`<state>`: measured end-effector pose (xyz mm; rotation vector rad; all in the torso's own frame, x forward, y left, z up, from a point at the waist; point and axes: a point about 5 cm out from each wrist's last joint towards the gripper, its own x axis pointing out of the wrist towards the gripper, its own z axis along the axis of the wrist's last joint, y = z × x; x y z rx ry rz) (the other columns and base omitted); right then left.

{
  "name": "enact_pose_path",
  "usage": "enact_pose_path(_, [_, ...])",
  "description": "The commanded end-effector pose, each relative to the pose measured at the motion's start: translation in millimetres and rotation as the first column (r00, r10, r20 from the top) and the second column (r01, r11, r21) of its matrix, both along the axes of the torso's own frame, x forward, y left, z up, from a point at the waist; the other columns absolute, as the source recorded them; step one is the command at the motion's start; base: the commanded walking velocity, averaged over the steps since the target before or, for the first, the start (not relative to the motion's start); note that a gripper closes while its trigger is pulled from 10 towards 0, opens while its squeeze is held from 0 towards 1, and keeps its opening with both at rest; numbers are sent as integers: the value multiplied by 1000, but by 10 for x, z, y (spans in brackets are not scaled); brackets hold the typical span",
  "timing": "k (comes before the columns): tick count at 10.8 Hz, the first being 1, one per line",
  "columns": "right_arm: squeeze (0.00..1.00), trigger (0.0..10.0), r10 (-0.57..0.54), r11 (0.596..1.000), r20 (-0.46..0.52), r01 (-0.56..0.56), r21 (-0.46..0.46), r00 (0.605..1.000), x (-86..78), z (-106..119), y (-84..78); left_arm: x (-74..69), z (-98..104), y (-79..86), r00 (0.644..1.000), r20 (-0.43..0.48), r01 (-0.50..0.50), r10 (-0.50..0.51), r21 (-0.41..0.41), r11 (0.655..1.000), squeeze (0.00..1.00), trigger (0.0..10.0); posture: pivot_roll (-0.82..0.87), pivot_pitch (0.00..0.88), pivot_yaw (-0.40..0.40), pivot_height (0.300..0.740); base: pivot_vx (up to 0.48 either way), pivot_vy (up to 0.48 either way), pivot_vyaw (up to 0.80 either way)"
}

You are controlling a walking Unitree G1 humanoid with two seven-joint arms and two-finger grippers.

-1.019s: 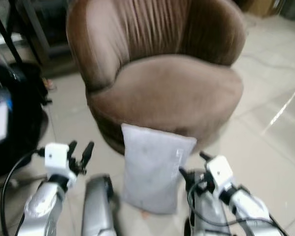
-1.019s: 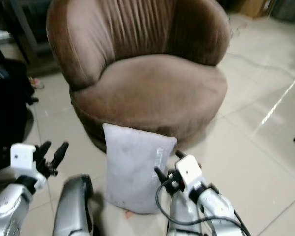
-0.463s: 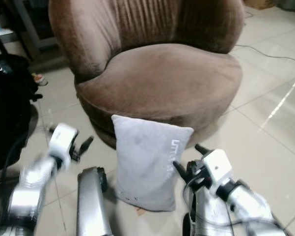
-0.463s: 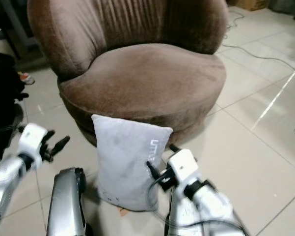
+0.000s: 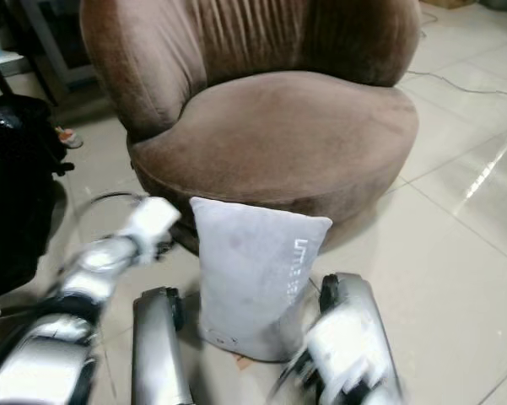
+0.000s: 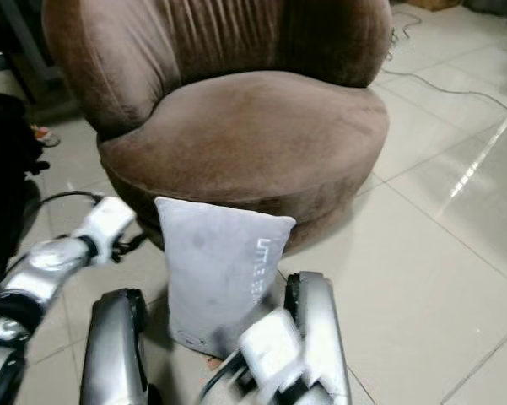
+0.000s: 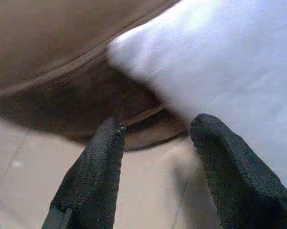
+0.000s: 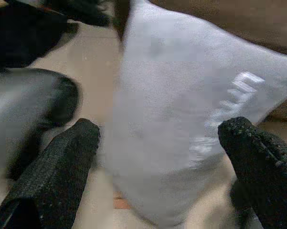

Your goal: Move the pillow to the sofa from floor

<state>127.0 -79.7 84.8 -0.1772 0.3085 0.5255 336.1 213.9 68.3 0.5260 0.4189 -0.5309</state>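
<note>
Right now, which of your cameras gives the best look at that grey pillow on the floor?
The left eye view: the whole pillow stands upright on the tiles, leaning against the brown sofa. The right eye view shows the same. The right wrist view shows most of it, close and blurred, between open fingers. The left wrist view catches one corner.

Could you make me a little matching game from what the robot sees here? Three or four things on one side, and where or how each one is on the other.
Things:
1. pillow
2. sofa
3. left claw
4. cable

Places or states:
A. brown and round, standing behind the pillow
B. lying along the tiled floor, far right
C. grey, upright on the floor, leaning on the sofa's front
D. open, near the pillow's upper corner

Pairs: 1-C, 2-A, 3-D, 4-B
</note>
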Motion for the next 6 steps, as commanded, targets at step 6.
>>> enact_pose_path(6, [0,10000,-94,995,-10,95,30,995,-479,554,656,50,-110,-438,989,-50,146,-142,103,984,0,10000,-396,96,114,387,0,0,0])
